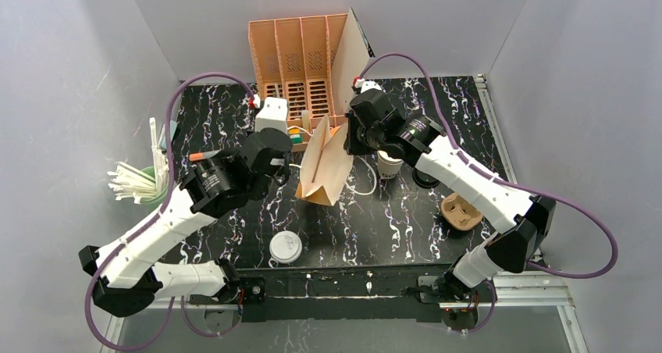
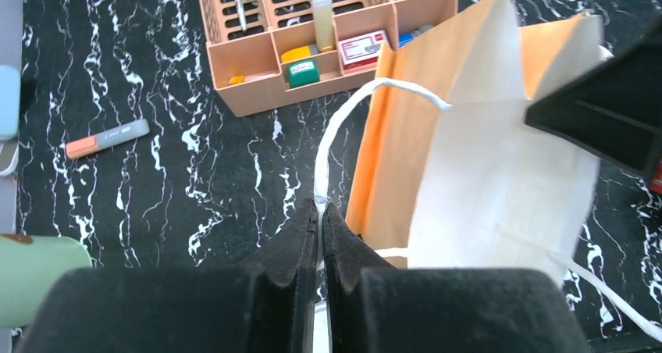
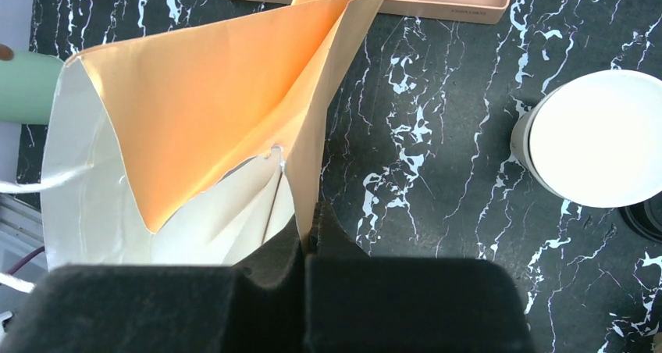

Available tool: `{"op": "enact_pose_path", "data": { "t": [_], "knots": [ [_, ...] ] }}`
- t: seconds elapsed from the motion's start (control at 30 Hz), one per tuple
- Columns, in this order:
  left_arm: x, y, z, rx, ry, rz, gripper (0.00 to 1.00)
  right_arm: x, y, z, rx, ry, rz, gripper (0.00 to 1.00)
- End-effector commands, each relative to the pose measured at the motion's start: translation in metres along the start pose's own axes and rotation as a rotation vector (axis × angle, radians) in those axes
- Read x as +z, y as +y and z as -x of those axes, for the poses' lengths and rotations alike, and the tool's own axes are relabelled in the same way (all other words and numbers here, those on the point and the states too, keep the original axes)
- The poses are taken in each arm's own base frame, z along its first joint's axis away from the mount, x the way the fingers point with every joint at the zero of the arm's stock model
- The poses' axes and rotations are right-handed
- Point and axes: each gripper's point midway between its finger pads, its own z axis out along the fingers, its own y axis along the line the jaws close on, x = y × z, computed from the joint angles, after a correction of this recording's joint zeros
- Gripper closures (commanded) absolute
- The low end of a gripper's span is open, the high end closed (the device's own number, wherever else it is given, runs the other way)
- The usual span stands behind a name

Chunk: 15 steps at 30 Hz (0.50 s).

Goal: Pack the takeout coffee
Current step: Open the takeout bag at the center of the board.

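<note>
Small white paper cup [image 1: 389, 165], lidless, upright on the table [image 1: 375, 228], just right of the paper bag [image 1: 322, 165] and under the right forearm. Pale cream inside; cannot tell whether filled. Black lid [image 1: 425, 179] just beside it on the right, flat on the table. Probably light and thin-walled, easy to crush or tip: best taken around the wall below the rim, with a gentle squeeze, and kept level. Lid likely stiff but thin and low: best pinched at its edge.

Bag upright, mouth held spread between the two arms. Left fingers [image 2: 300, 240] pressed together on the bag's white cord handle [image 2: 414, 94]. Right fingers [image 3: 332, 240] pinched shut on the bag's opposite upper edge. No contact with the cup.

Further out: brown cup carrier [image 1: 460, 211] near the right arm, flat white lid [image 1: 286, 246] toward the near edge, green cup of straws [image 1: 148, 183] at far left, orange organizer [image 1: 300, 56] behind the bag.
</note>
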Motion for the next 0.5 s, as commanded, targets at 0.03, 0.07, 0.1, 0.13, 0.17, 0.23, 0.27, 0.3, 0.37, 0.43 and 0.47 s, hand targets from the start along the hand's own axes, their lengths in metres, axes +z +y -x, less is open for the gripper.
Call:
{"op": "enact_pose_path", "data": {
  "t": [0.03,0.07,0.1,0.13,0.17,0.23,0.27,0.3,0.37,0.43,0.47],
  "knots": [
    [0.021,0.009,-0.014,-0.046,0.067,0.007,1.00,-0.015,-0.001,0.010,0.001,-0.047,0.015,0.99],
    [0.027,0.009,-0.017,-0.050,0.085,0.005,1.00,-0.016,0.000,0.010,0.000,-0.046,0.020,0.99],
    [0.034,0.009,-0.021,-0.056,0.106,0.000,1.00,-0.017,0.001,0.010,-0.001,-0.046,0.026,0.99],
    [0.040,0.007,-0.025,-0.067,0.126,-0.015,1.00,-0.017,0.001,0.010,-0.002,-0.047,0.031,0.99],
    [0.048,0.005,-0.030,-0.079,0.149,-0.035,1.00,-0.018,0.002,0.010,-0.005,-0.046,0.038,0.99],
    [0.063,-0.002,-0.041,-0.106,0.203,-0.086,1.00,-0.019,0.004,0.009,-0.010,-0.047,0.049,0.99],
    [0.072,-0.004,-0.046,-0.120,0.229,-0.103,1.00,-0.019,0.003,0.009,-0.009,-0.048,0.049,0.99],
    [0.078,-0.007,-0.052,-0.134,0.254,-0.123,1.00,-0.019,0.003,0.009,-0.009,-0.048,0.050,0.99],
    [0.091,-0.010,-0.062,-0.161,0.301,-0.154,1.00,-0.019,0.004,0.009,-0.011,-0.046,0.053,0.99],
    [0.104,-0.009,-0.072,-0.192,0.349,-0.171,1.00,-0.020,0.004,0.009,-0.013,-0.045,0.052,0.99],
    [0.109,-0.010,-0.078,-0.206,0.377,-0.187,1.00,-0.020,0.004,0.010,-0.013,-0.044,0.053,0.99]
  ]
}}
